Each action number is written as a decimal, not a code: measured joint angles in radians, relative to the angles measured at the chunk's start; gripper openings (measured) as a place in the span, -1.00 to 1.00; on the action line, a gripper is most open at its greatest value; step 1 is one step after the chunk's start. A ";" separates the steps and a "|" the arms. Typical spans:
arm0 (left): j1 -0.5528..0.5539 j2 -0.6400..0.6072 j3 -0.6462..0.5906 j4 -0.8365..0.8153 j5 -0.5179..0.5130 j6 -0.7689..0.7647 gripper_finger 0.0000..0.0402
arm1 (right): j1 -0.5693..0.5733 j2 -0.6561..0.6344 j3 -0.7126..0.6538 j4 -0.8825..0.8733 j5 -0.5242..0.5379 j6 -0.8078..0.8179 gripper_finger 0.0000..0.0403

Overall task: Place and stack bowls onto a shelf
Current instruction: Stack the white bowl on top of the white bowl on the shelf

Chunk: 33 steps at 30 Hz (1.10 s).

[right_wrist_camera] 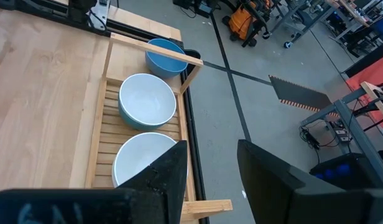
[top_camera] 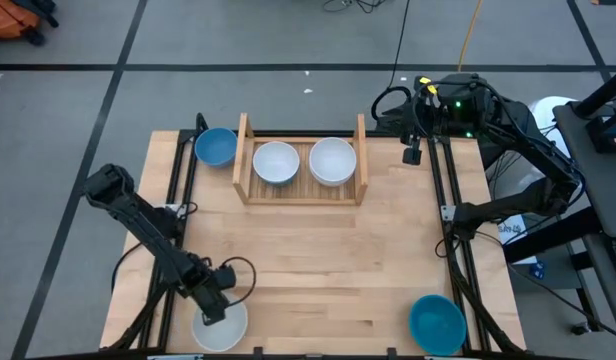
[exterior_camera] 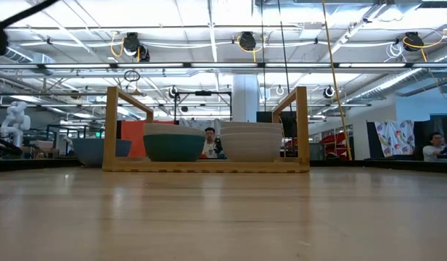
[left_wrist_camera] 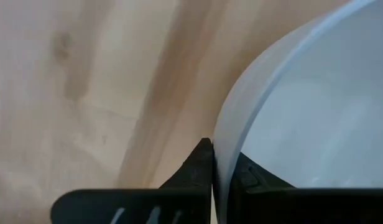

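Bare wooden tabletop [exterior_camera: 223,217]; lit workshop ceiling [exterior_camera: 209,43] behind.

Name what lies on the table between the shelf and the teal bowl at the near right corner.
Nothing: in the high view, only bare table lies between the shelf and the teal bowl.

Beyond my table's [top_camera: 318,270] far edge I see a seated person [exterior_camera: 210,142] and an orange and black thing on wheels.
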 joint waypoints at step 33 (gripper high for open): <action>1.010 -0.001 0.858 -0.551 -0.275 0.401 -0.98 | -0.001 -0.001 0.000 0.000 0.000 -0.037 -0.32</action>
